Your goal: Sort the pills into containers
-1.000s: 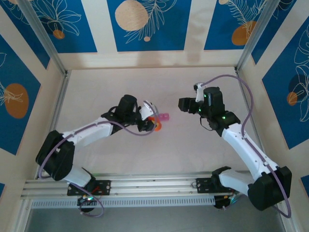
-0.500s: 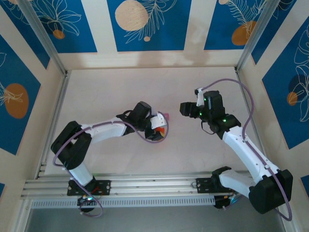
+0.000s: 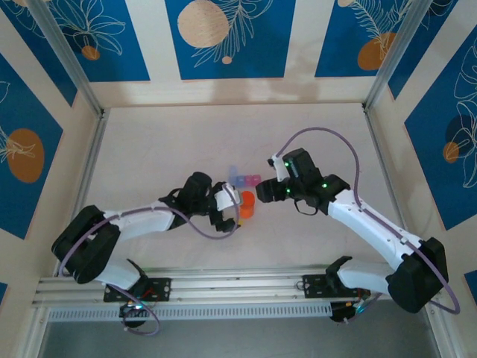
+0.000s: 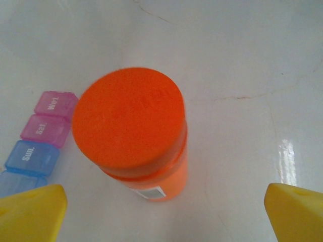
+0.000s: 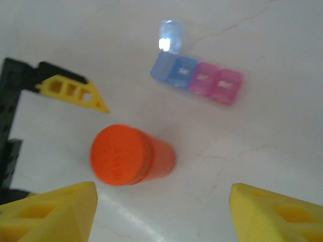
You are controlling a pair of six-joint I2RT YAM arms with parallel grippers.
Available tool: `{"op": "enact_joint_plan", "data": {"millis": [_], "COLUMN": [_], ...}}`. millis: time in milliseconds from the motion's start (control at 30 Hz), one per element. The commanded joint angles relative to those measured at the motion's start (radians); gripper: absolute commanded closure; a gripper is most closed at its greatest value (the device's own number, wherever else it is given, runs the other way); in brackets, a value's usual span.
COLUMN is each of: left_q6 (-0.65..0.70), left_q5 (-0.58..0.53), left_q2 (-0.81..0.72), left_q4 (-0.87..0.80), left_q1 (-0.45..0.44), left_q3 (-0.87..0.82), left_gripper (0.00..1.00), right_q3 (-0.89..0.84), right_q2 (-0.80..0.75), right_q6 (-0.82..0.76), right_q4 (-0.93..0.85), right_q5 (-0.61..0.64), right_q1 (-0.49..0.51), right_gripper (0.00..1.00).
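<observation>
Robot lab test cell, not a home or shop. Pale bare tabletop [image 3: 164, 142] under the left gripper [image 3: 235, 207] and right gripper [image 3: 261, 192]. It is boxed in by cream walls [image 3: 302, 45] with blue printed panels [image 3: 227, 37], ahead of both grippers and out to either side. Aluminium frame posts [image 3: 68, 63] stand at the far corners. A slotted aluminium rail [image 3: 238, 287] runs behind the grippers, with two white robot arms [image 3: 141, 218] bolted to it. Green status lights show just behind the right gripper.
</observation>
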Motion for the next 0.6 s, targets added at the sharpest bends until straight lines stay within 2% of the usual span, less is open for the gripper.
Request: {"op": "enact_joint_plan", "data": {"millis": [0, 167, 333, 567], "left_q6": [-0.037, -0.104, -0.099, -0.116], "left_q5": [0.059, 0.127, 0.14, 0.159], "left_q2": [-0.012, -0.046, -0.035, -0.038], "left_q4": [0.199, 0.301, 0.316, 0.42], "left_q1": [0.03, 0.086, 0.088, 0.112], "left_q3": [-0.077, -0.133, -0.144, -0.22], "left_gripper": [0.0, 0.0, 0.01, 0.01], "right_q3": [0.043, 0.101, 0.188, 0.256], "right_q2": [0.04, 0.137, 0.257, 0.36], "right_q6": [-0.054, -0.087, -0.083, -0.085], "right_q4": [-0.035, -0.063, -0.131, -0.184], "right_q5": [-0.034, -0.021, 0.013, 0.041], "right_q1": [0.051, 0.099, 0.117, 0.13], "right_gripper": [0.3, 0.29, 0.29, 0.27]}}
